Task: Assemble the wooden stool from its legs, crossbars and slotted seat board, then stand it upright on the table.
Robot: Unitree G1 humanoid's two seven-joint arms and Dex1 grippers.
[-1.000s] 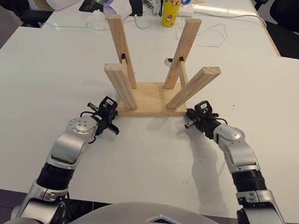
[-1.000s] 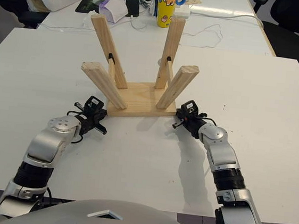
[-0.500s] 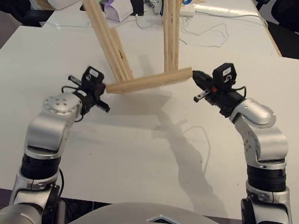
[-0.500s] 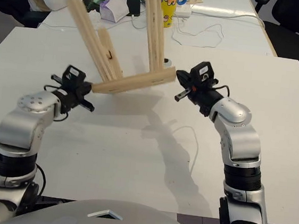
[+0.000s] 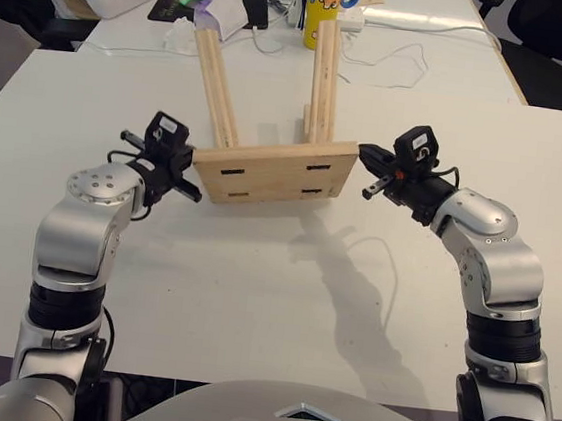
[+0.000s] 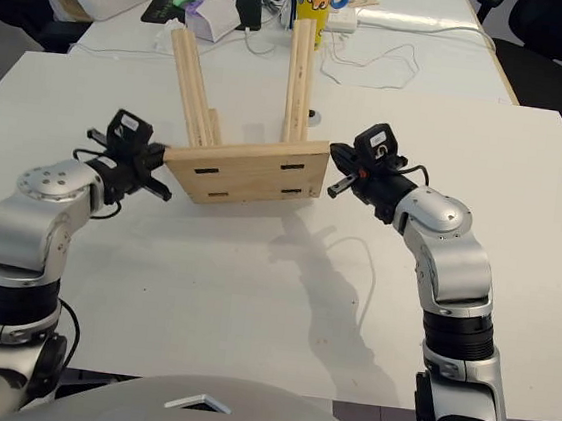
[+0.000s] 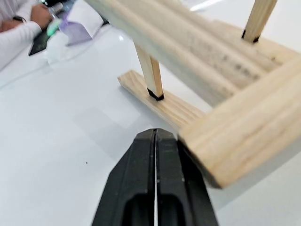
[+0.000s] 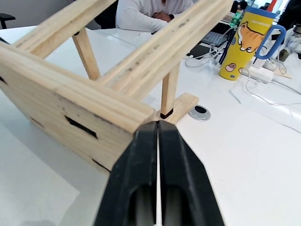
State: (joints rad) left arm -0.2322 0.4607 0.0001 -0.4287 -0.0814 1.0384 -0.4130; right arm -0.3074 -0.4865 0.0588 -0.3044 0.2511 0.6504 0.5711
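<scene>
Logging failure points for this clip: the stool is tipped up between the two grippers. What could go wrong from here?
1. The left gripper and right gripper are both shut and only press on the ends of the seat board, so it could slip out and topple.
2. The legs point toward the yellow mug; a swing might knock it.

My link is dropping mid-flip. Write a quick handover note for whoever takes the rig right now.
Left gripper: shut, tips against the left end of the seat board.
Right gripper: shut, tips against its right end.
The stool is tipped on its side between them, slotted seat face toward the robot, legs pointing away over the table.
Done: legs, crossbars and seat are joined.
Left: tip it onto its feet, then back both grippers off.
</scene>
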